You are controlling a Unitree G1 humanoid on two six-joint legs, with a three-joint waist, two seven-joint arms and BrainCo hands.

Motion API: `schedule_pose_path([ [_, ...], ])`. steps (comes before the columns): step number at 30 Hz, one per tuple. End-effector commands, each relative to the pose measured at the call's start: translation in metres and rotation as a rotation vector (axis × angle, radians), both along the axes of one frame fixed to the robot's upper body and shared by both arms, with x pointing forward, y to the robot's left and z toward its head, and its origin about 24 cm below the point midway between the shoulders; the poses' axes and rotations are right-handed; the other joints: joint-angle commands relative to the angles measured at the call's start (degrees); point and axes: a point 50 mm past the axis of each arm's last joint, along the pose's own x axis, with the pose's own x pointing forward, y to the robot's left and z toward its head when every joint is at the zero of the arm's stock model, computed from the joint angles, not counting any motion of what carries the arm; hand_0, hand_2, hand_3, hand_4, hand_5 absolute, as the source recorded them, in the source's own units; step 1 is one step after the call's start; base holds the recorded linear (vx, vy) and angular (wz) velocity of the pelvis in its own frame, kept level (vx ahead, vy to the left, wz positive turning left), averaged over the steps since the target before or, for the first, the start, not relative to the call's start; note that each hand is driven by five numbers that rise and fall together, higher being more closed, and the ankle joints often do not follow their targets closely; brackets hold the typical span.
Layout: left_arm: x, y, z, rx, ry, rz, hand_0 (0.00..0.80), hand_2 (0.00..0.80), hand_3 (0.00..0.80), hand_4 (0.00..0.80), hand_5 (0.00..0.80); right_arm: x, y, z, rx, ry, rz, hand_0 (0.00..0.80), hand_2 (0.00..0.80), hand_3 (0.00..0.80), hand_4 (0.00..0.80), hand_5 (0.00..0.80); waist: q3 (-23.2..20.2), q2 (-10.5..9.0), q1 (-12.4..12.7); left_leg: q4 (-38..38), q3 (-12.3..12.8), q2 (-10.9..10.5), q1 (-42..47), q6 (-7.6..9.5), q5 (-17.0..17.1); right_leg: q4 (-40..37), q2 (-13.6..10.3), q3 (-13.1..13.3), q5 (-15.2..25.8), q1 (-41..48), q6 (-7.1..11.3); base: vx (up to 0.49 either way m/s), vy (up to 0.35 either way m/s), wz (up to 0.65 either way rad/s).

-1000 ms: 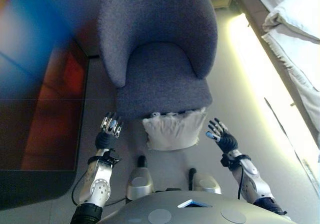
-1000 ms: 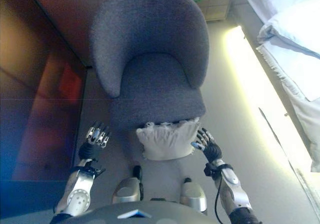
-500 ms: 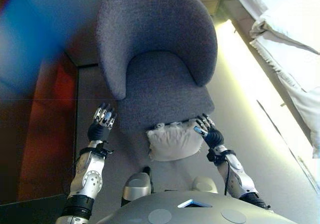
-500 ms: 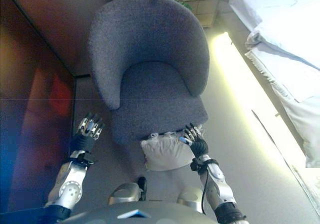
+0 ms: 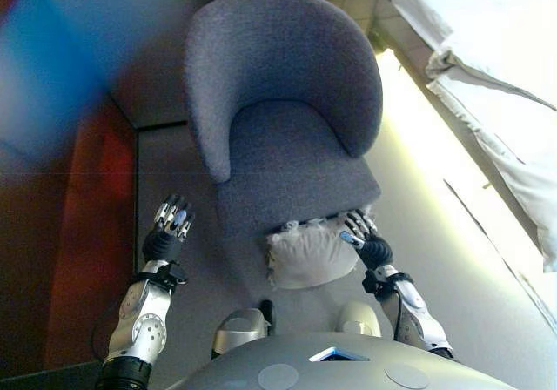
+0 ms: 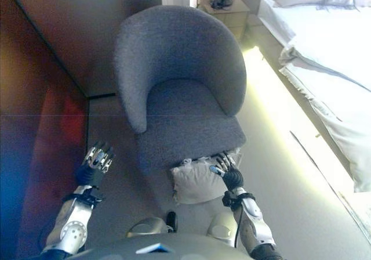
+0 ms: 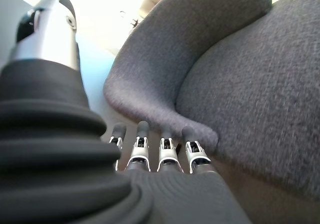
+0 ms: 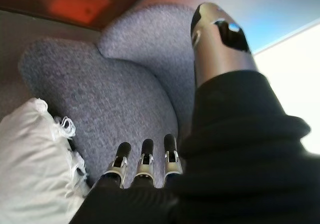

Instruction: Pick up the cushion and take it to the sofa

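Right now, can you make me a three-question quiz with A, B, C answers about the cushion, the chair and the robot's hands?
1. Where is the cushion?
A. On the chair seat
B. On the floor against the chair's front
C. On the bed

2. What colour is the armchair?
A. Grey
B. Red
C. Yellow

3. What is the left hand doing?
A. Squeezing the cushion
B. Gripping the chair
C. Open, holding nothing

Answers:
1 B, the cushion leans low at the seat's front edge, beside the right hand.
2 A, its fabric is grey all over.
3 C, its fingers are straight, apart from the cushion.
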Motion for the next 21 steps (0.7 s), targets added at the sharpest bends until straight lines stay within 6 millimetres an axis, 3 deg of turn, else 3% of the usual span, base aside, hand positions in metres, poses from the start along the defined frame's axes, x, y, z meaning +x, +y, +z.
schedule_pose_path([
  [1, 0.018, 0.0, 0.036, 0.051, -0.186, -0.02, 0.0, 0.0, 0.0, 0.0, 0.0, 0.028, -0.003, 0.025, 0.015, -0.142, 0.008, 0.0, 0.0, 0.0, 0.0, 0.0, 2.8, -2.19, -2.1, 2.1, -6.4, 1.3, 2.5, -2.43, -5.7, -9.5, 2.5, -1.6, 11.4, 0.5, 0.06, 0.215, -0.127, -0.04],
  [6, 0.014, -0.003, 0.034, 0.065, -0.175, -0.042, 0.0, 0.0, 0.0, 0.0, 0.0, 0.024, 0.0, 0.019, 0.032, -0.105, 0.019, 0.0, 0.0, 0.0, 0.0, 0.0, 2.5, -3.22, -1.8, 2.9, -7.7, 2.5, 4.3, -2.65, -7.2, -7.9, 2.9, -1.6, 9.3, 1.7, -0.16, 0.214, -0.164, 0.22],
  [12, 0.005, 0.004, 0.027, 0.064, -0.126, 0.028, 0.0, 0.0, 0.0, 0.0, 0.0, 0.029, 0.013, 0.026, 0.019, -0.138, 0.123, 0.0, 0.0, 0.0, 0.0, 0.0, 1.4, -2.93, -0.4, 4.4, -6.7, 7.2, 5.7, -5.5, -6.7, -6.0, 3.2, -5.6, 1.9, 5.3, -1.03, 0.202, -0.227, 0.26],
  [15, 0.002, 0.002, 0.022, 0.07, -0.095, 0.035, 0.0, 0.0, 0.0, 0.0, 0.0, 0.036, 0.012, 0.03, -0.004, -0.156, 0.153, 0.0, 0.0, 0.0, 0.0, 0.0, 1.5, -2.23, -0.7, 8.0, -6.0, 9.8, 5.1, -7.05, -5.1, -3.4, 4.7, -6.2, -1.8, 5.1, -2.45, 0.154, -0.14, -0.05],
  [17, 0.0, -0.001, 0.01, 0.099, -0.036, 0.004, 0.0, 0.0, 0.0, 0.0, 0.0, 0.039, 0.007, 0.03, -0.055, -0.156, 0.147, 0.0, 0.0, 0.0, 0.0, 0.0, 2.1, -1.17, -1.1, 12.5, -4.3, 11.7, 2.2, -8.6, -0.6, -1.9, 5.1, -7.6, -3.6, 6.0, -3.94, 0.147, -0.072, 0.13],
  [19, 0.001, -0.007, -0.001, 0.126, 0.007, -0.042, 0.0, 0.0, 0.0, 0.0, 0.0, 0.044, 0.0, 0.03, -0.086, -0.142, 0.114, 0.0, 0.0, 0.0, 0.0, 0.0, 2.9, 0.34, -1.3, 12.1, -4.2, 12.2, -1.2, -9.59, 2.3, -0.6, 5.1, -7.9, -4.9, 6.1, -4.34, 0.078, 0.089, 0.34],
  [21, 0.008, -0.014, -0.011, 0.142, 0.039, -0.083, 0.0, 0.0, 0.0, 0.0, 0.0, 0.056, -0.01, 0.032, -0.207, -0.158, 0.098, 0.0, 0.0, 0.0, 0.0, 0.0, 4.3, 2.03, -1.3, 10.5, -4.8, 11.4, -3.8, -9.55, 2.1, 2.8, 3.8, -7.7, -5.8, 3.2, -4.11, -0.052, 0.219, 0.44],
])
